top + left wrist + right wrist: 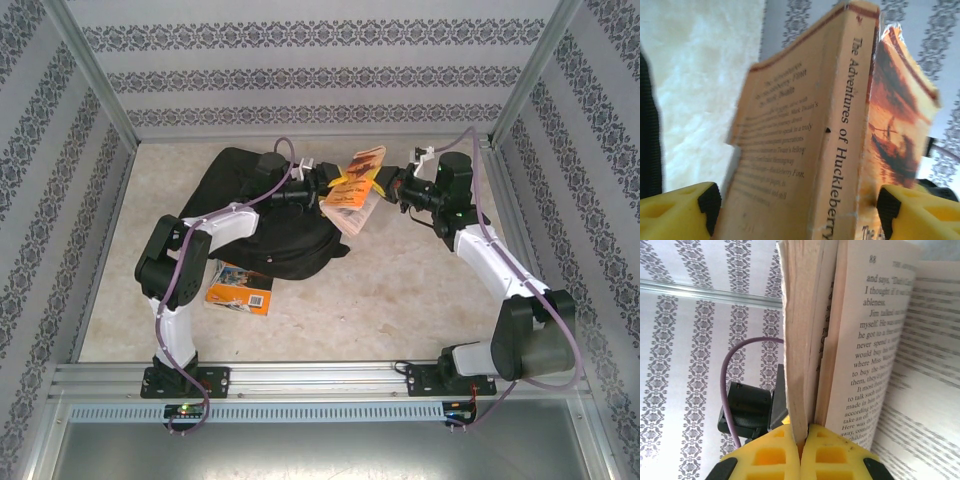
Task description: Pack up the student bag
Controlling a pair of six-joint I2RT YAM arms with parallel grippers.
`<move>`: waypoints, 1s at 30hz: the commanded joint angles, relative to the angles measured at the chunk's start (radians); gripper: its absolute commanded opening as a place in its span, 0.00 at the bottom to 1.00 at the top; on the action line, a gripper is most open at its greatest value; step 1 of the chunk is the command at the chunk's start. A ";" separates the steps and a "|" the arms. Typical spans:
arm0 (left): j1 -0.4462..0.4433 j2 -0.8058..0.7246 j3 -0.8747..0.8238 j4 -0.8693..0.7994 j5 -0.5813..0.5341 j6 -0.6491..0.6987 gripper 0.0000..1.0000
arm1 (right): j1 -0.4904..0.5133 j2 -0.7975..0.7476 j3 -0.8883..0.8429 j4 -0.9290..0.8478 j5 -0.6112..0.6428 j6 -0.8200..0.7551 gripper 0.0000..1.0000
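While the right gripper (801,434) clamps only a few pages of the paperback (800,340) and the left gripper (797,200) straddles its spine, hold unclear, they may tear before the student bag (225,172).

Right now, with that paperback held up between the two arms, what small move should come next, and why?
Probably the left pincer should close firmly on the paperback. It straddles the spine with jaws wide, whether touching I cannot tell, while the right pincer pinches only some pages, so the book splays open. A firmer hold seems wise before the student bag.
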 commanded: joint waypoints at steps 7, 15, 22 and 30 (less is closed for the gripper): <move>0.009 -0.034 -0.031 0.302 -0.024 -0.196 0.62 | 0.022 0.031 -0.076 -0.002 0.024 -0.063 0.00; 0.010 -0.098 -0.020 0.073 -0.003 0.020 0.32 | 0.032 0.041 -0.062 -0.059 0.033 -0.117 0.00; 0.010 -0.187 -0.033 -0.053 -0.093 0.147 0.05 | 0.046 -0.075 -0.041 -0.255 0.175 -0.210 0.58; -0.060 -0.370 -0.184 0.012 -0.677 0.147 0.00 | 0.244 -0.258 -0.140 -0.206 0.540 -0.014 0.97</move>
